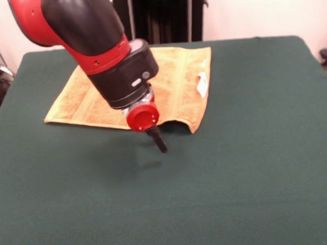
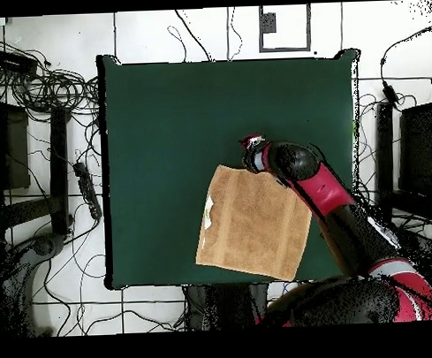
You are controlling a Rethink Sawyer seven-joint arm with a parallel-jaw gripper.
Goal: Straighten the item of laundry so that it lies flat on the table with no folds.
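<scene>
The fingers point(image 1: 158, 140) show as one dark blade pointing down at a slant below the red wrist disc point(image 1: 141, 117); how far apart they stand cannot be told from either view, and they hold nothing visible. Their tip hangs just in front of the towel's point(image 1: 175, 83) near edge, over bare green desk point(image 1: 239, 179), and a faint shadow lies under them. That near edge lifts in a small arch beside the tip. The orange-tan towel lies otherwise mostly spread out, toward the desk's robot side, with a white tag point(image 1: 202, 84) near one edge. In the overhead view the towel point(image 2: 253, 222) sits slightly askew, with the arm point(image 2: 319, 184) crossing one corner.
</scene>
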